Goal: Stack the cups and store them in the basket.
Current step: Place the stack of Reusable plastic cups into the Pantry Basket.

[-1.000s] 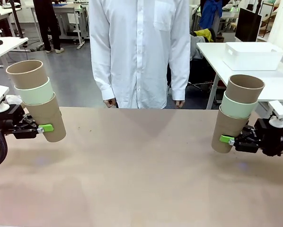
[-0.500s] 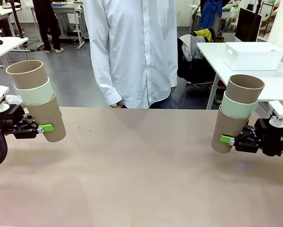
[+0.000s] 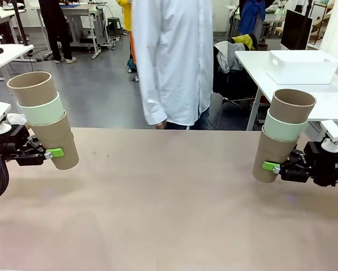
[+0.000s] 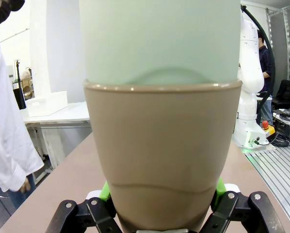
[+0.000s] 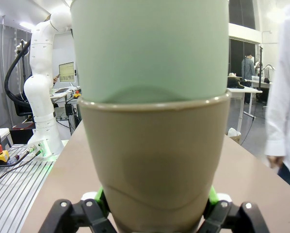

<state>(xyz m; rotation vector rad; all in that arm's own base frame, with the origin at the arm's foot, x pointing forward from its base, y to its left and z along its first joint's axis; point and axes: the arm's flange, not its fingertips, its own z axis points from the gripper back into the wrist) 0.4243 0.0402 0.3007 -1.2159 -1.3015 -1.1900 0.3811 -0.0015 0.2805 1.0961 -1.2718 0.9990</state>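
Two stacks of three cups each, tan with a mint one in the middle, hang above the table. My left gripper (image 3: 53,152) is shut on the bottom tan cup of the left stack (image 3: 44,116), which leans left. My right gripper (image 3: 269,166) is shut on the bottom tan cup of the right stack (image 3: 283,138), which leans right. Up close, green pads (image 4: 104,190) press the left tan cup (image 4: 162,160) under its mint cup (image 4: 159,39); likewise pads (image 5: 212,194) clamp the right tan cup (image 5: 154,155). The white basket (image 3: 302,66) stands on a side table at back right.
A person in a white shirt (image 3: 172,62) stands at the far edge, side-on, one hand (image 3: 160,123) by the table's edge. The brown tabletop (image 3: 169,197) stretches bare between the arms. A chair with clothes (image 3: 234,62) stands beside the white side table (image 3: 321,96).
The person has turned side-on and shifted a little to the right along the far edge. Both arms and their cup stacks have stayed still.
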